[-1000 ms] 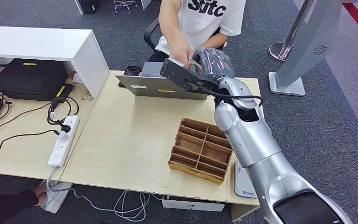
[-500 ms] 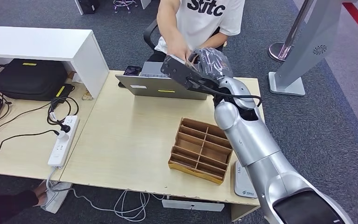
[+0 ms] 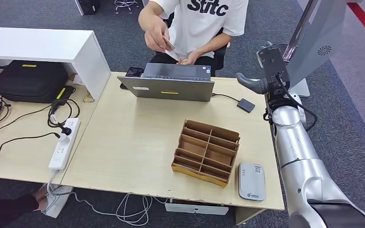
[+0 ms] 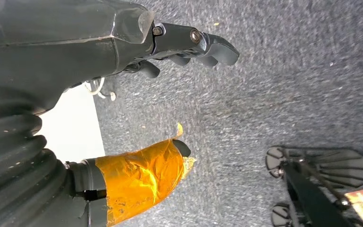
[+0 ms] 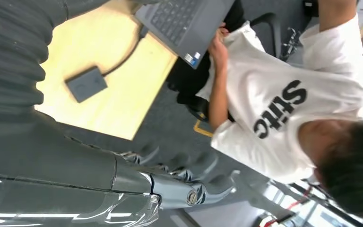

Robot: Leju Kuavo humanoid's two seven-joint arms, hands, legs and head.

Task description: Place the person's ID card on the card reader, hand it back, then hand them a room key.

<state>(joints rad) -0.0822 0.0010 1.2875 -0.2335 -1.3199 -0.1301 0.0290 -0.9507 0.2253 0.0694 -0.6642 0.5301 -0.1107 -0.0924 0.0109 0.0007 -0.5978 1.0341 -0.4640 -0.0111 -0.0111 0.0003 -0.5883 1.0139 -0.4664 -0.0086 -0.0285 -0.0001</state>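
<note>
The person (image 3: 204,19) sits behind the laptop (image 3: 171,85) and holds a small card (image 3: 168,44) up in one raised hand. My right hand (image 3: 267,71) is lifted beside the table's far right edge, fingers spread and holding nothing; the right wrist view shows it (image 5: 170,189) over the carpet next to the table corner. A small black box (image 3: 245,105) (image 5: 86,83) lies on the table, wired to the laptop. A grey flat device (image 3: 251,181) lies at the near right. My left hand (image 4: 137,42) hangs over the floor, its fingers apart and holding nothing.
A wooden divided tray (image 3: 205,152) stands on the table (image 3: 133,142) right of centre, its compartments bare. A power strip (image 3: 64,142) and cables lie on the left. A black bag (image 3: 31,80) sits under a white shelf (image 3: 38,45). A grey stand (image 3: 309,47) rises right of the table.
My right hand has pulled back from the person's hand over the laptop to the table's right edge. The person has raised their hand and now holds the card.
</note>
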